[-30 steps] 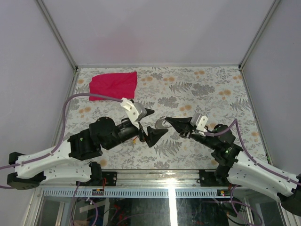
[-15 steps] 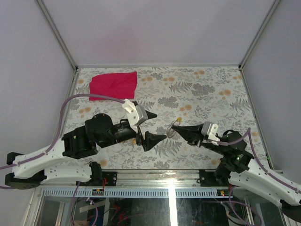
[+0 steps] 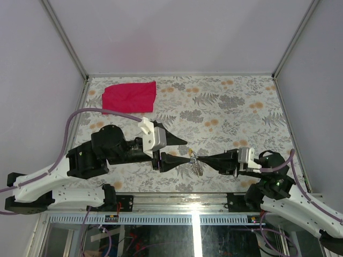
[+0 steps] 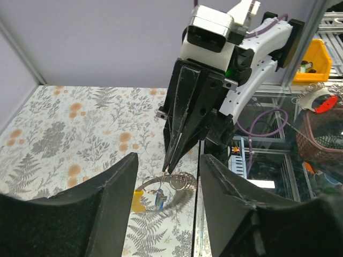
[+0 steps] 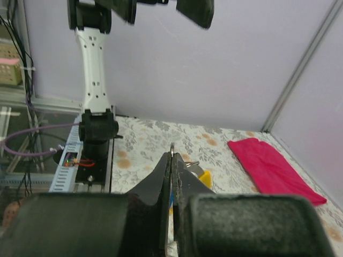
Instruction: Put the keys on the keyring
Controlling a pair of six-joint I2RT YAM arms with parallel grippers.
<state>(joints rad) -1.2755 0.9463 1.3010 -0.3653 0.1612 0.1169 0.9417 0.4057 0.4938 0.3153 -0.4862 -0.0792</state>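
Top external: both hands are meeting tip to tip high over the worktop, working the ring.
right hand is pinching the keyring at its tips, clamped fully; yellow and blue keys appear to be dangling just below those tips. left hand is facing the right hand's tips, fingers standing half spread, holding nothing. Best bet: nipping one key head just under the right hand's tips while the ring is being kept steady, no tugging.

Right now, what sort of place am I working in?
Probably a lab robot test cell, not a home: a floral-covered table boxed in by plain panels on metal framing, with loose cables and a yellow parts bin past its edge.
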